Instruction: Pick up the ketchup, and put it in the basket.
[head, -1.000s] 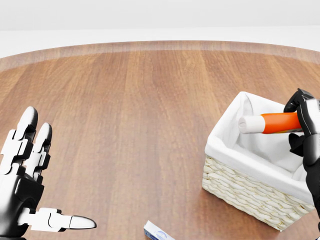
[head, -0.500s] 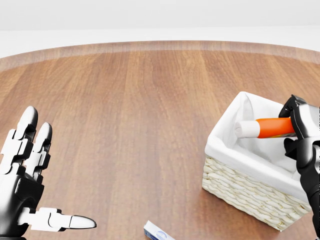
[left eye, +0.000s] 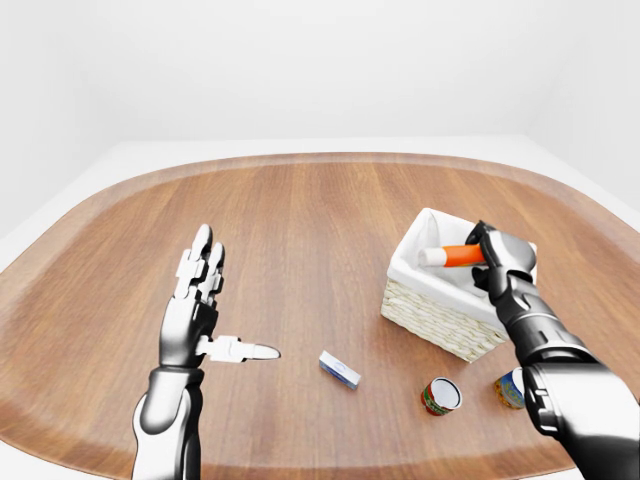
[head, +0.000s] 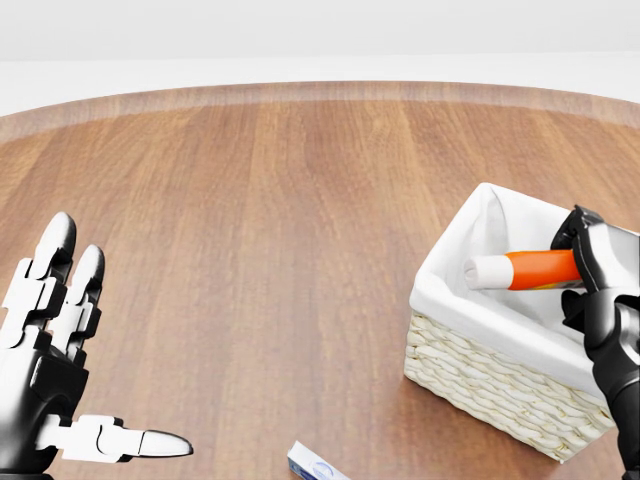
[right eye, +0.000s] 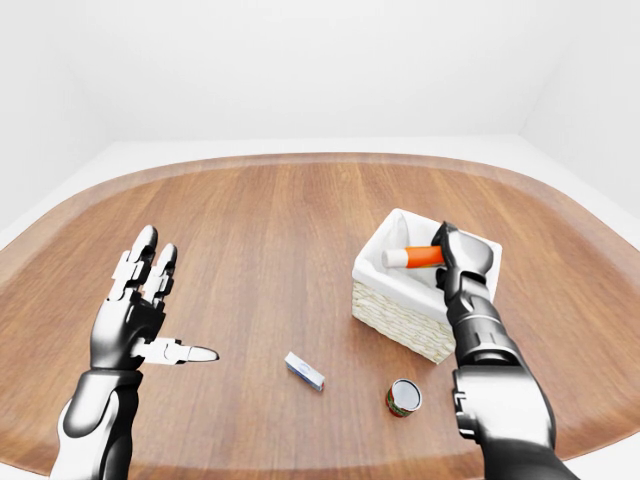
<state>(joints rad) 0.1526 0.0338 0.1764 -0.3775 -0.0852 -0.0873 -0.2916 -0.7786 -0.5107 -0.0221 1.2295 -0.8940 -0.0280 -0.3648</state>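
One step remains by my reading: the release. Your right hand (head: 598, 282) has its fingers clamped on the ketchup (head: 518, 269), holding it roughly level with the white cap pointing to the head view's left, over the mouth of the basket (head: 478, 358). The bottle looks to sit above the white liner, not resting on it. Lower the wrist a little so the drop is short, keep the whole bottle inside the rim, then let the fingers go apart.

Mind the basket's right wall, which lies close under your forearm; nudging it could slide the basket. In the left-eye view, two cans (left eye: 441, 395) and a small box (left eye: 339, 369) lie on the surface (left eye: 300, 220) below the basket, so withdraw upward, not down. Your left hand (head: 55, 365) hangs with fingers spread, holding nothing, well apart from everything.
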